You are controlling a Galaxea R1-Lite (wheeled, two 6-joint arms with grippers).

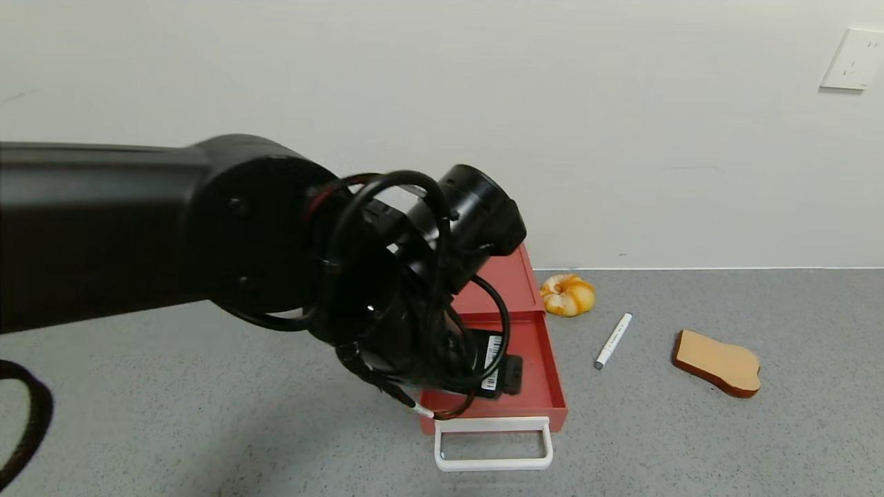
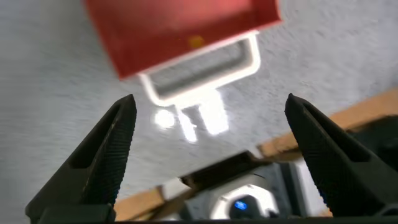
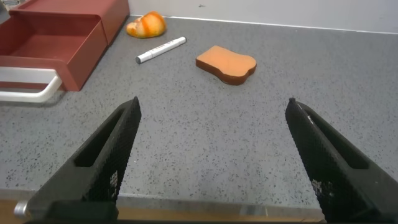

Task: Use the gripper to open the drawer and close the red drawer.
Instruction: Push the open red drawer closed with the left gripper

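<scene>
The red drawer stands pulled out of its red casing, tray empty, white loop handle toward me. My left gripper hangs over the near part of the open tray, and its arm hides the tray's left half. In the left wrist view the left gripper is open and empty, just short of the handle and drawer front. My right gripper is open and empty, high over the table's front edge. From there the drawer and handle show farther off.
Right of the drawer lie an orange bun-like item, a white marker and a toast-shaped slice on the grey table. A white wall runs close behind the casing. A black cable loops at the left edge.
</scene>
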